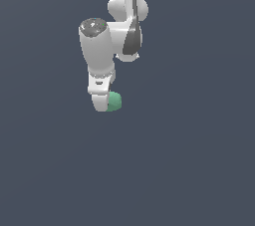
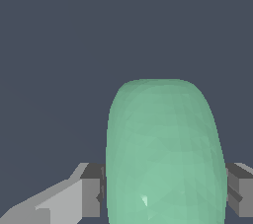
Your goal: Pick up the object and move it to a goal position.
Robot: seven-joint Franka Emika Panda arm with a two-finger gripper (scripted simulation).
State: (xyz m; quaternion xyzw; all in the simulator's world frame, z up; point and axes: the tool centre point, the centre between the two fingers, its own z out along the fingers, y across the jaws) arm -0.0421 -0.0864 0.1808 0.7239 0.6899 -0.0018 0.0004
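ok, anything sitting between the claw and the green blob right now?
Nothing visible. The wrist view shows the green blob filling the gap between the claw fingers, which flank it on both sides. Whether the pads touch it I cannot tell.
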